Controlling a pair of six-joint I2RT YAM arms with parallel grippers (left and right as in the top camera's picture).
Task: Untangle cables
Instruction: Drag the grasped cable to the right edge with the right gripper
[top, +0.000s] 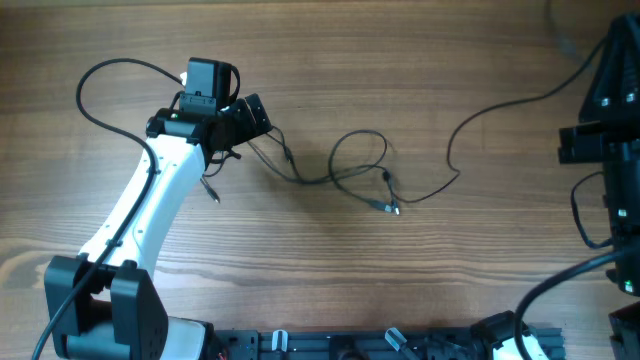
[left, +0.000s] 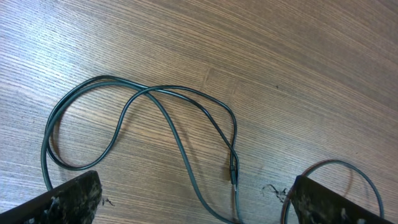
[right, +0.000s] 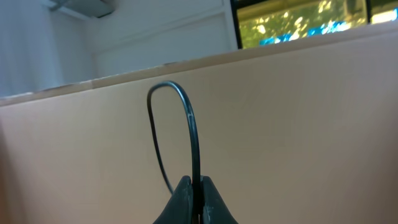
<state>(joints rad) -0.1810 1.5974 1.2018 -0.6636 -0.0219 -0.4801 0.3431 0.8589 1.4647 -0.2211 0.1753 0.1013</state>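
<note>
Right now thin black cables (top: 362, 133) are lying mid-surface (top: 300, 280) in loose, overlapping loops, small plugs showing at their ends. The left jaws are hovering wide apart over the loops' left end. The right jaws are pinching one of the cables, which is arching above them.

Thin black cables (left: 168, 89), pale brown wood-grain table (top: 400, 280), white left arm (top: 150, 205) with black joints.

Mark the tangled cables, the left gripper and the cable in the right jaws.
cables (top: 345, 177), overhead, crossing in the tangle.
left gripper (left: 196, 182), left wrist, midway between its open jaws.
held cable (right: 166, 84), right wrist, loop top above shut jaws.
</note>
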